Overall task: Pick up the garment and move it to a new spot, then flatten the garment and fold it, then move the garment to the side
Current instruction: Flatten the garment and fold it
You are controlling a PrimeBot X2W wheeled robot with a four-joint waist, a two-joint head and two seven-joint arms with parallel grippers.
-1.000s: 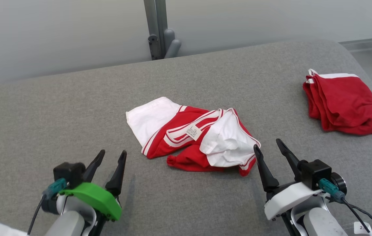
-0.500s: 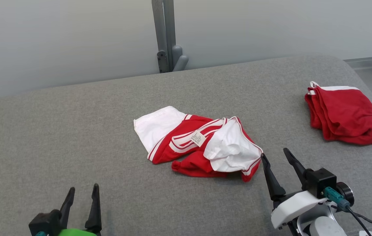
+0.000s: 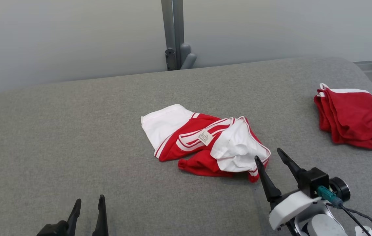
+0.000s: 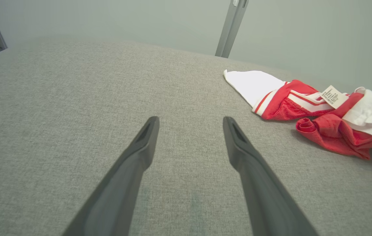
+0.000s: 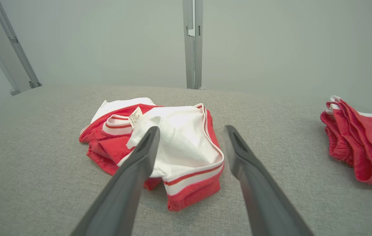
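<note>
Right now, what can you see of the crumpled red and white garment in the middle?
The garment is thin-looking red fabric with white panels and stripes, a small printed label on top. It lies crumpled, unfolded, in the middle of the grey fabric surface. The open right gripper hovers at its near right corner; contact is unclear.

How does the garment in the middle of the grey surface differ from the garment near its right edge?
The middle garment lies crumpled, with a label showing; the right garment is folded in layers. The middle garment shows large white panels beside the red; the right garment is almost all red, with a white band at its far edge. Both are red and white and rest on the grey surface.
</note>
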